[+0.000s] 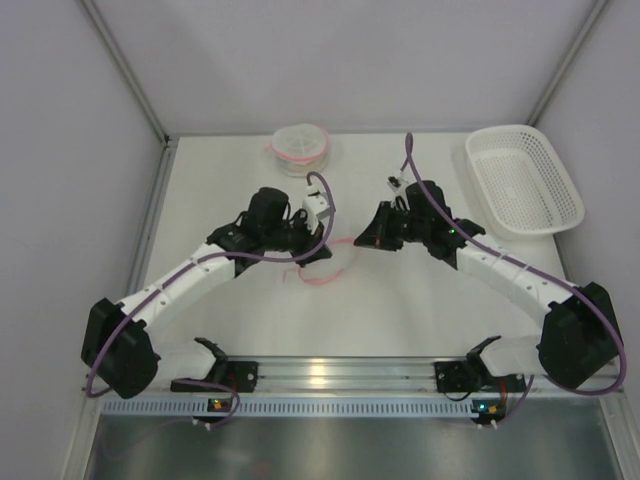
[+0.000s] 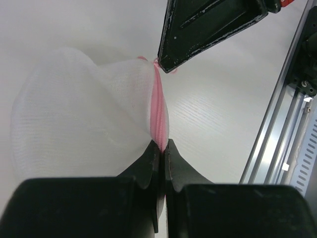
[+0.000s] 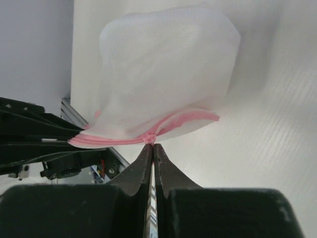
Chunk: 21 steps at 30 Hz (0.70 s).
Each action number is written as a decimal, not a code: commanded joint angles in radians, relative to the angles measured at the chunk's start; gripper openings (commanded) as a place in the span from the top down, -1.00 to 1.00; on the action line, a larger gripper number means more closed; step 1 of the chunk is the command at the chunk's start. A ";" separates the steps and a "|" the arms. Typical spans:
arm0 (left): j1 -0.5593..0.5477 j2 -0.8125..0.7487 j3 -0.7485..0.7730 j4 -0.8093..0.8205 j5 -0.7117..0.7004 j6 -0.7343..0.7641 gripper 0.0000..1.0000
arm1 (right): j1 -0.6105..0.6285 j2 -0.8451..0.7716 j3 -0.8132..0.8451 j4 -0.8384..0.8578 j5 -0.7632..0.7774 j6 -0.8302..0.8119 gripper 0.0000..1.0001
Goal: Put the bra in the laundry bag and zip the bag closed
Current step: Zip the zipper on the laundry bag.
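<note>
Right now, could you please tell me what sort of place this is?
Probably a robot test cell, not a home: a white table walled by plain panels, a metal mounting rail along its near edge, with a laundry bag and basket as props.

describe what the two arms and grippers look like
The left arm and right arm match: white link segments, black joint housings and bulky black shoulder ends. A purple cable loops along each. The left gripper and right gripper are black and taper to narrow tips.
</note>
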 commanded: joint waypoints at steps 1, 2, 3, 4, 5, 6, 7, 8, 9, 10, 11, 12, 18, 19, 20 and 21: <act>0.005 -0.093 0.001 0.046 -0.023 -0.021 1.00 | -0.019 0.002 0.035 -0.086 0.098 -0.099 1.00; 0.005 -0.104 -0.002 0.048 -0.023 -0.024 1.00 | -0.027 0.004 0.029 -0.087 0.099 -0.111 1.00; 0.005 -0.116 -0.005 0.051 -0.028 -0.029 1.00 | -0.043 0.005 0.022 -0.087 0.098 -0.112 1.00; 0.004 -0.126 -0.007 0.056 -0.031 -0.030 1.00 | -0.050 0.005 0.018 -0.086 0.098 -0.115 1.00; 0.005 -0.142 -0.013 0.056 -0.032 -0.036 1.00 | -0.056 0.005 0.009 -0.084 0.098 -0.120 1.00; 0.005 -0.149 -0.016 0.057 -0.038 -0.043 1.00 | -0.067 0.004 0.002 -0.081 0.101 -0.120 1.00; 0.005 -0.156 -0.022 0.062 -0.040 -0.047 1.00 | -0.073 0.002 -0.008 -0.072 0.101 -0.119 1.00; 0.005 -0.169 -0.034 0.066 -0.040 -0.058 1.00 | -0.077 0.001 -0.011 -0.064 0.096 -0.117 1.00; 0.004 -0.173 -0.043 0.071 -0.040 -0.063 1.00 | -0.086 0.001 -0.016 -0.063 0.095 -0.116 1.00; 0.003 -0.176 -0.051 0.077 -0.032 -0.067 1.00 | -0.090 -0.001 -0.019 -0.058 0.095 -0.116 1.00; 0.003 -0.176 -0.062 0.080 -0.023 -0.076 1.00 | -0.090 -0.002 -0.019 -0.060 0.090 -0.116 1.00; 0.003 -0.170 -0.063 0.082 -0.014 -0.082 0.96 | -0.091 -0.009 -0.016 -0.058 0.087 -0.116 1.00; 0.003 -0.135 -0.028 0.080 0.003 -0.092 -0.40 | -0.090 -0.041 0.042 -0.095 0.095 -0.152 1.00; 0.003 -0.129 -0.019 0.080 -0.014 -0.092 -0.65 | -0.090 -0.051 0.057 -0.101 0.095 -0.157 1.00; 0.002 -0.126 0.005 0.082 -0.023 -0.092 -0.83 | -0.091 -0.056 0.062 -0.106 0.093 -0.163 1.00; 0.002 -0.118 0.021 0.082 -0.038 -0.090 -0.89 | -0.088 -0.064 0.065 -0.110 0.096 -0.163 1.00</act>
